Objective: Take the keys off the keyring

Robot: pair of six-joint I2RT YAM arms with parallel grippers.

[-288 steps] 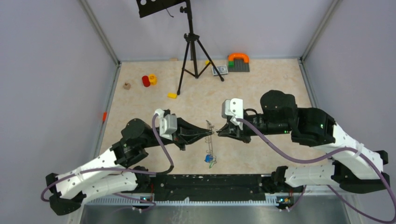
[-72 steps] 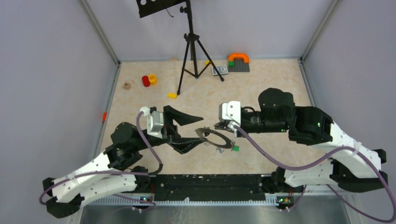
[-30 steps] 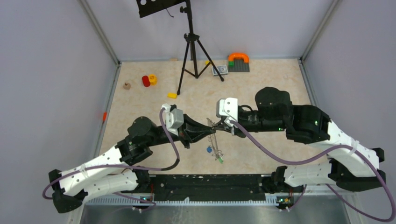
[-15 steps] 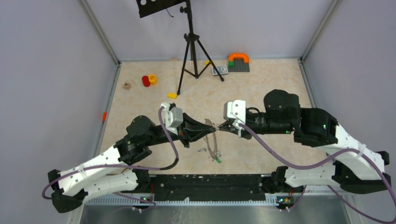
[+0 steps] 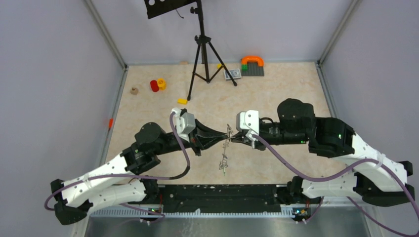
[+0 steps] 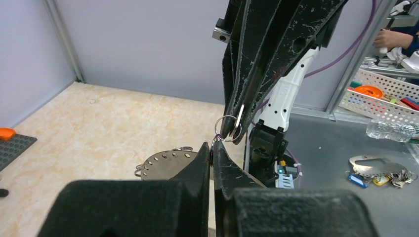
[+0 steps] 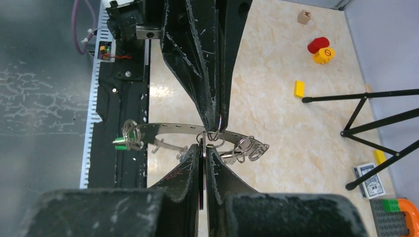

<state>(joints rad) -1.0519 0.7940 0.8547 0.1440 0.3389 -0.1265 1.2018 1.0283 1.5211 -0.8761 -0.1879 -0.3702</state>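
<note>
The left hand (image 6: 212, 148) has its fingers pressed together, and so has the right hand (image 6: 230, 134); the two meet tip to tip above the tabletop (image 5: 276, 89). At this meeting point sits a small split ring (image 6: 219, 123). The right hand's fingers look clamped on its wire. For the left hand I cannot tell whether it pinches the same loop or the rim just beside it. From there the keyring (image 7: 168, 129) hangs clear of the tabletop. From above it is seen almost edge-on, and its long line runs from far to near, so it lies across the line of the two arms and not along it. The green-tagged key (image 7: 122, 141) dangles at the near end, and a bunch of other wire loops (image 7: 249, 147) sits at the far end. Both hands are equally near to the small split ring. I judge that the next move is to work this loop out of its hole, which asks for a pull away from the keyring's flat face.
</note>
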